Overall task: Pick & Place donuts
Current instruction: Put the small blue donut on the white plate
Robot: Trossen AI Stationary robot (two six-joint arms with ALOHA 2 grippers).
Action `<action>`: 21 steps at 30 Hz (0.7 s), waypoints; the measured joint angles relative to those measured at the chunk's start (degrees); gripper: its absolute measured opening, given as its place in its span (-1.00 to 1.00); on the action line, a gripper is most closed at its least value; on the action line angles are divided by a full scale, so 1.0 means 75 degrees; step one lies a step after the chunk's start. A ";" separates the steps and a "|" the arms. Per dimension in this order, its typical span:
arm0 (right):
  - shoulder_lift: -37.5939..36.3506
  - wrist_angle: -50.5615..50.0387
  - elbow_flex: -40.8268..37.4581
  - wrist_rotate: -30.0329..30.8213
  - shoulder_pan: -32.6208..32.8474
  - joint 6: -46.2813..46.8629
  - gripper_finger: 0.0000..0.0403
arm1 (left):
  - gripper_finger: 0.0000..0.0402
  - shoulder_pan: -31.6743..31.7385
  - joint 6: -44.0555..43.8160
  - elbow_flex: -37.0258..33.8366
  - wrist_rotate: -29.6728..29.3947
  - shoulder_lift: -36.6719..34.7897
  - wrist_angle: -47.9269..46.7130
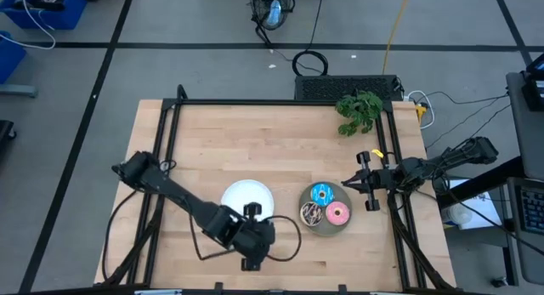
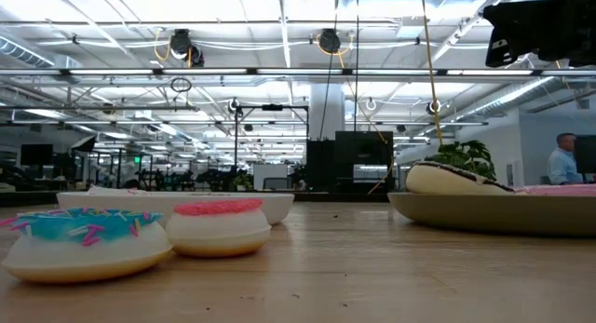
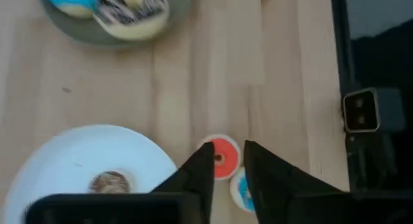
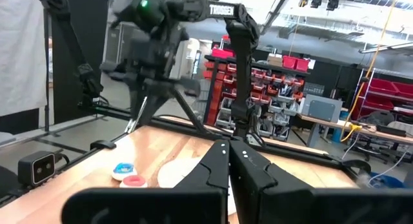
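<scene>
Table (image 1: 280,133): wood top, both arms over the near half.

Left arm (image 1: 183,197): stretched from the left edge toward the near edge, wrist bent down. Left gripper (image 3: 229,169) sits just near-side of the white plate (image 1: 240,193), tips pointing down at the boards. Fingers (image 3: 200,172) open a narrow gap, holding nothing. Small red donut (image 3: 222,158) lies flat well below the tips, partly behind the one finger; small blue donut (image 3: 242,188) touches it, showing in the gap between the fingers. Small brown donut (image 3: 111,182) lies flat on the white plate, off to the side of the fingers.

Right arm (image 1: 446,159): reaches in from the right edge, roughly level. Right gripper (image 1: 355,183) beside the grey plate (image 1: 323,228), fingers closed together, empty.

Grey plate holds three larger donuts, all flat, holes up: blue (image 1: 321,193), pink (image 1: 338,213), dark sprinkled (image 1: 311,213), clustered touching, just off the right fingertips.
</scene>
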 joint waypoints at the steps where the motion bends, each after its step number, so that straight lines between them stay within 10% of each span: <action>1: 0.0000 0.0000 -0.0004 0.0000 0.0000 0.0000 -1.00 | -0.52 -0.0040 -0.0020 0.0000 0.0082 0.0114 0.0004; 10: 0.0000 0.0011 -0.0010 0.0000 0.0000 0.0035 -1.00 | -0.19 -0.0281 -0.0274 0.0001 0.1742 0.0952 0.0030; 21: 0.0000 0.0052 -0.0018 -0.0003 0.0000 0.0035 -1.00 | -0.16 -0.0596 0.0016 -0.0003 0.1738 0.1385 -0.0010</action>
